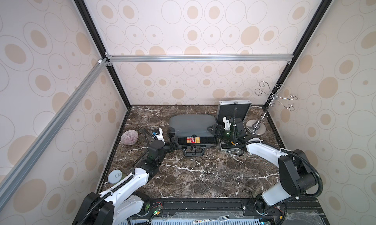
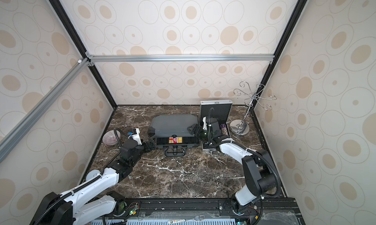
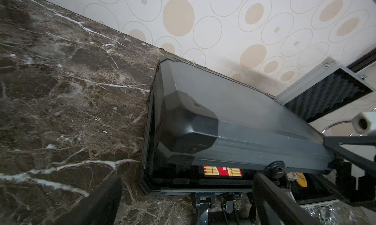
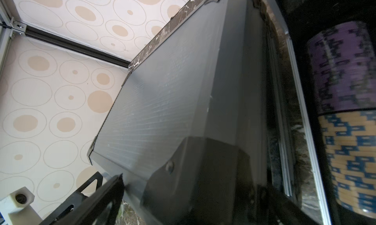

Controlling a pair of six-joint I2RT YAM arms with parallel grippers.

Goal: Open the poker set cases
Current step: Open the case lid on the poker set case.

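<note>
Lid gap is what the next move turns on. The dark grey case [image 1: 191, 123] sits mid-worktop [image 1: 193, 173] with its long axis 9-to-3 and its handle [image 1: 193, 151] at 6 o'clock. Its lid is lifted a crack along that front edge, so the red-and-yellow card box [image 1: 192, 140] shows inside. The hinge is presumably at 12, so you'd swing the front edge up and back. Left pincer [image 1: 172, 146] is low at the case's 8 o'clock corner, jaws wide, holding nothing, with the lid at its 2 o'clock. Right pincer [image 1: 214, 129] is at the 4 o'clock corner, higher, level with the lid edge. Its jaws are also wide, either side of the black corner cap [image 4: 193, 173]; I can't confirm contact. Right looks better placed for the lift, my call. The silver case [image 1: 244, 109], at the worktop's 2 o'clock just beside the grey one, is already open with its lid upright. Both top views give you arms and layout but little of the gap. The left wrist view shows the gap and the box plainly. The right wrist view best shows the purple chips [image 4: 341, 71] and the blue-and-tan chips [image 4: 350, 162] inside the silver case.
</note>
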